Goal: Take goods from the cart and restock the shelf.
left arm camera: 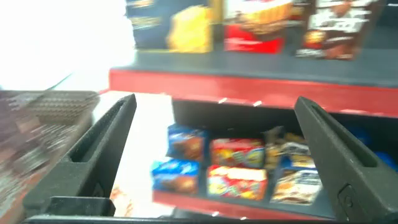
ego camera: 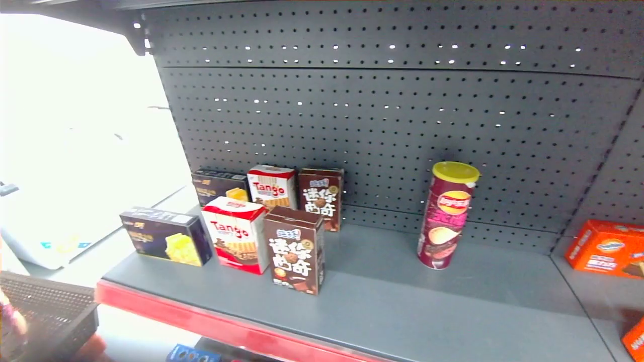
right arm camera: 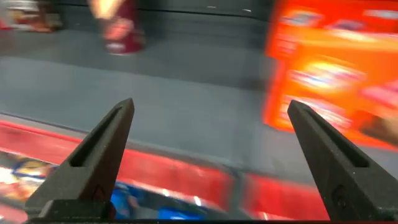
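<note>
Though red-lipped, grey pegboard-backed shelf (ego camera: 402,301)

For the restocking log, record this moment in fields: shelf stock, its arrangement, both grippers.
shelf: grey deck, red front edge, pegboard back
front row: dark box, red-and-white box, brown box
back row: same three kinds, same order
middle: maroon chips can, yellow lid, upright, alone
right end: orange box
left gripper: open, empty
right gripper: open, empty, facing orange box
</note>
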Available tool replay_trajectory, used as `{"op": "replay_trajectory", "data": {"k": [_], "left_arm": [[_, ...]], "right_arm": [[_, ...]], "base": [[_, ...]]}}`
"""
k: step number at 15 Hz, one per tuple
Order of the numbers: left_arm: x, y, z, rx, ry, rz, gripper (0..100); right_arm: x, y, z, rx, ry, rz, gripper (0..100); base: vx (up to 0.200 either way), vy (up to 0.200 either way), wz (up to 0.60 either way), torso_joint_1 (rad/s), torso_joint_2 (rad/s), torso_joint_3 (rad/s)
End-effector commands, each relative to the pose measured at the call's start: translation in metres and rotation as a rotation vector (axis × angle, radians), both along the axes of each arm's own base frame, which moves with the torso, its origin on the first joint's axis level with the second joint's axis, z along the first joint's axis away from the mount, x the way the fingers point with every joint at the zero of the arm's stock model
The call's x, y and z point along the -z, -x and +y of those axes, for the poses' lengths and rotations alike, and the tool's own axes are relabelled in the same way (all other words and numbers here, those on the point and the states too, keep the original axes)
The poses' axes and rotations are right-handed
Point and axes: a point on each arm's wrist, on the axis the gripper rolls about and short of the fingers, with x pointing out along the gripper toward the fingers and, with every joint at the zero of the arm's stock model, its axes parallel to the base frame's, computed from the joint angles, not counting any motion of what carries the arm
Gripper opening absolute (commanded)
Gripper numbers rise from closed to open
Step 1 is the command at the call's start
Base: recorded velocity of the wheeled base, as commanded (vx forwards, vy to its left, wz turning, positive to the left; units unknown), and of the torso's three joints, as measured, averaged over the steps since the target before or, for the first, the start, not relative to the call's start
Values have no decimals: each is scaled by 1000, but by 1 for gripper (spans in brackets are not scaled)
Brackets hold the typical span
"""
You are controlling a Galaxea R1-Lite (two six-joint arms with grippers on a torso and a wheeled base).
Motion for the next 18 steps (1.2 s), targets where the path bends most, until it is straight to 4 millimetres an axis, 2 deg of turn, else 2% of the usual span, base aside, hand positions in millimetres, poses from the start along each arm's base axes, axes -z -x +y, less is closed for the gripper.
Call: {"op": "replay_trajectory", "data": {"k": [1,12,18], "left_arm": [[0,0,0,-4,-1,-1,100],[0,0,0,1,-2,0,100],[0,0,0,1,-2,0,100]], "right_arm": [[0,0,0,1,1,1,100],[0,0,0,2,-1,1,100],[0,0,0,1,1,1,100]], "base": [[0,0,600,2,2,2],[0,0,600,2,1,3],[0,0,0,0,0,0]]}}
